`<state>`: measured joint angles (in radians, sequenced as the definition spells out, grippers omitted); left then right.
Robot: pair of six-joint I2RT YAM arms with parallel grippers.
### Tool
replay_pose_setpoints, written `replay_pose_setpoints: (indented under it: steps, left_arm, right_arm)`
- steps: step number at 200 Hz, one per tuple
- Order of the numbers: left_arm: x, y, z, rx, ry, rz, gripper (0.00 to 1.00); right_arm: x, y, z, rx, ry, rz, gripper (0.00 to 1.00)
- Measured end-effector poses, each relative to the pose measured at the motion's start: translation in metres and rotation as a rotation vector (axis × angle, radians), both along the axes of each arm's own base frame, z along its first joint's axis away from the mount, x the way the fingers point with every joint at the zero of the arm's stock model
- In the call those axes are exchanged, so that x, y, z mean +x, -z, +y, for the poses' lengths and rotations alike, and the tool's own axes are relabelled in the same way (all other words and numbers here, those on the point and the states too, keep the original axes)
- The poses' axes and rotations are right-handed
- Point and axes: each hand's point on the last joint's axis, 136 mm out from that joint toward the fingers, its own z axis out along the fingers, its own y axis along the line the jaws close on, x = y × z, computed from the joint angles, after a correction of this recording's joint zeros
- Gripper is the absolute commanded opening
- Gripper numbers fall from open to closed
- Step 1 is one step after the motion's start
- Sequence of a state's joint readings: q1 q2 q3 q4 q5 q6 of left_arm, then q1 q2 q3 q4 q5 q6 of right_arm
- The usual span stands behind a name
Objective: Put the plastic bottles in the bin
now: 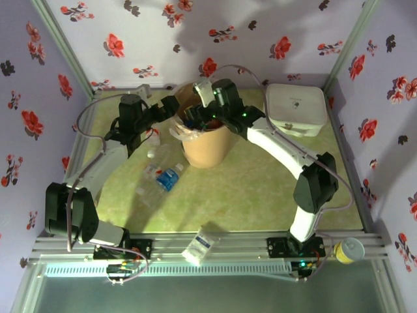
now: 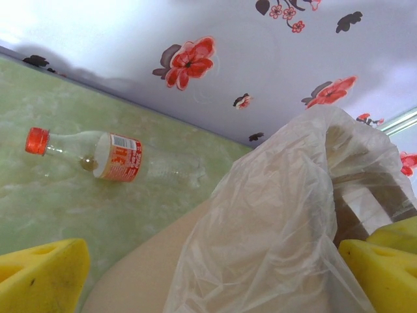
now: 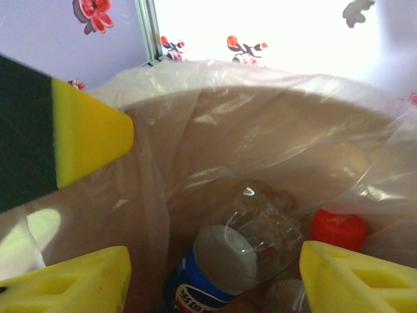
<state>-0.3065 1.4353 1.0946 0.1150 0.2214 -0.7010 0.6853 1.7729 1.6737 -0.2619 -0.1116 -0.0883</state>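
Note:
The bin (image 1: 207,145), tan-orange with a clear bag liner, stands mid-table. My right gripper (image 1: 197,119) hangs over its mouth, open (image 3: 215,280). Below its fingers, inside the bin (image 3: 260,124), lies a blue-labelled bottle (image 3: 225,264) free of both pads. Beside it shows the red cap (image 3: 339,228) of another bottle. My left gripper (image 1: 174,109) is open (image 2: 215,274) against the bin's left rim, with the bag (image 2: 287,215) between its fingers. A red-capped, red-labelled bottle (image 2: 107,156) lies on the table beyond. On the table left of the bin are a blue-labelled bottle (image 1: 168,177) and a clear one (image 1: 154,138).
A flat white square box (image 1: 296,107) sits at the back right. A white-and-blue packet (image 1: 199,246) lies on the front rail, and a yellow-sided jar (image 1: 348,250) stands at the front right. Floral walls close the table on three sides.

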Motion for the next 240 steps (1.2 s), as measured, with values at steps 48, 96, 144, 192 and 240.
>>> replay_pose_setpoints:
  steps: [48, 96, 144, 192, 240]
  left_arm:
    - [0.002, -0.008, 0.0, 0.028, 0.009, -0.002, 1.0]
    - [0.002, -0.076, 0.028, 0.132, -0.006, -0.1, 1.0]
    - [-0.011, -0.1, 0.112, 0.234, -0.168, -0.055, 1.0]
    - [0.021, 0.027, 0.118, 0.322, -0.149, 0.301, 1.0]
    - [0.018, 0.095, 0.114, 0.423, -0.131, 0.464, 1.0]
  right_arm:
    - [-0.009, -0.085, -0.017, 0.039, 0.026, -0.129, 0.86]
    - [-0.019, -0.134, -0.068, 0.06, 0.166, -0.191, 0.91]
    - [-0.004, -0.099, -0.111, 0.067, 0.343, -0.022, 0.92]
    - [-0.014, -0.028, -0.122, -0.009, 0.408, 0.17, 0.9]
    - [-0.036, -0.02, -0.141, 0.002, 0.457, 0.22, 0.88]
